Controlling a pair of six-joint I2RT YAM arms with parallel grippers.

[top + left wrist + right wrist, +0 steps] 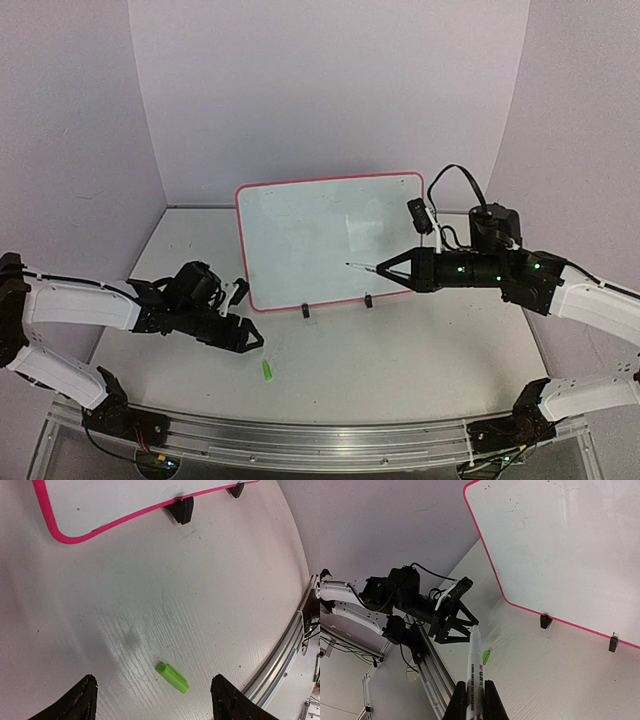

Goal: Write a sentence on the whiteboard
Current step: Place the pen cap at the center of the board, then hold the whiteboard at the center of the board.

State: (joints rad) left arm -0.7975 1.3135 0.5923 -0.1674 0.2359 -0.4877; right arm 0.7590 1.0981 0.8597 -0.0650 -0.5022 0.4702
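Toward the worktop's far edge stands the whiteboard (pixel 300 235), blank. The right gripper (pixel 383 268), the nearer one, is clamped on the marker (pixel 362 266), whose long axis points left at the board's lower right; contact is unclear. The left gripper (pixel 255 342) hangs with jaws apart above the green cap (pixel 267 371).

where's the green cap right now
In the top view the green cap lies on the table, left of centre, just beside the open left hand.
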